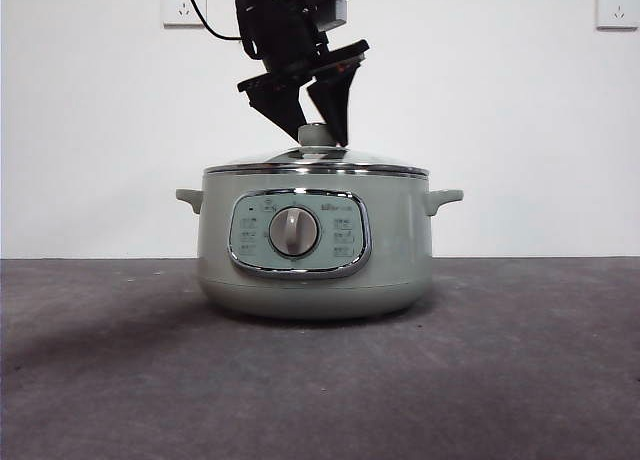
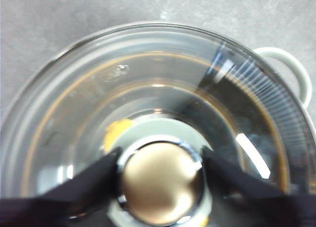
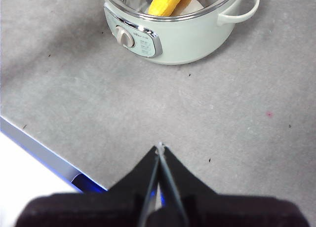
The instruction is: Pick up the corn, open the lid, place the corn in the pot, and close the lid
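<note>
At pot top, centre: your left gripper [image 1: 322,130], 2 jaws set 1 each side of the knob [image 2: 162,181] on the lid [image 1: 316,161], touching or v. nearly so; firm clamp can't be confirmed. Lid sits on the pot [image 1: 400,250]. Corn [image 3: 166,2] lies inside pot, yellow seen thru glass. Your right gripper [image 3: 160,149]: jaws pressed together, nothing held, over bare grey table [image 3: 222,128], well apart from pot.

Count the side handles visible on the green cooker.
2: left handle and right handle on opposite sides of the pale sage-green round electric pot, just below its steel-rimmed clear glass lid.
</note>
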